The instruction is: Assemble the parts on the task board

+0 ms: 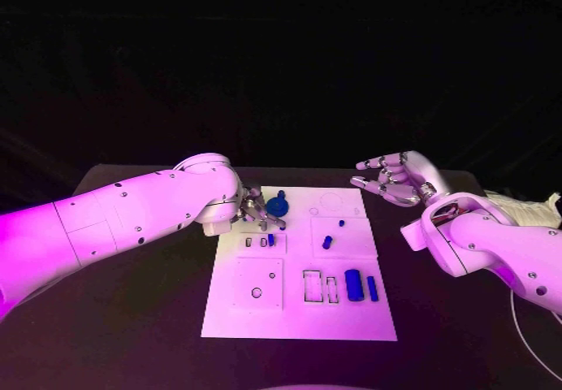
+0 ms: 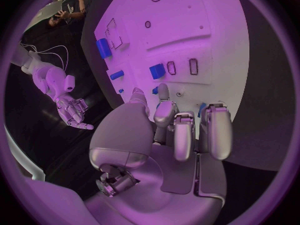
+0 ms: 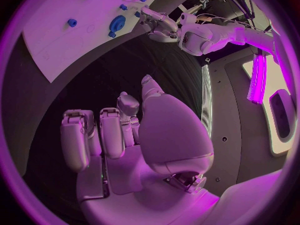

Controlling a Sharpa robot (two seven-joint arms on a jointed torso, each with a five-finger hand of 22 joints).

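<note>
Nearest the head camera lies the bare front edge of the white board [image 1: 299, 325], a flat matte plate on the black table [image 1: 129, 325], cut with shallow rectangular and round pockets. Toward its right side lie two smooth blue bars [image 1: 354, 285], and a few smaller blue pieces [image 1: 328, 241] sit further up. A round, knobbed blue part [image 1: 278, 205] rests near the far edge, just beside the left hand [image 1: 248, 203]. That hand's silver fingers are curled over the board's far left corner; whether they pinch anything I cannot tell. The right hand [image 1: 396, 180] hovers off the board's far right corner, fingers spread and holding nothing.

The risk, as I judge it, is the left hand knocking the round part or nudging the light board while reaching, since the hard, slick plastic pieces would slide easily and miss their pockets.
</note>
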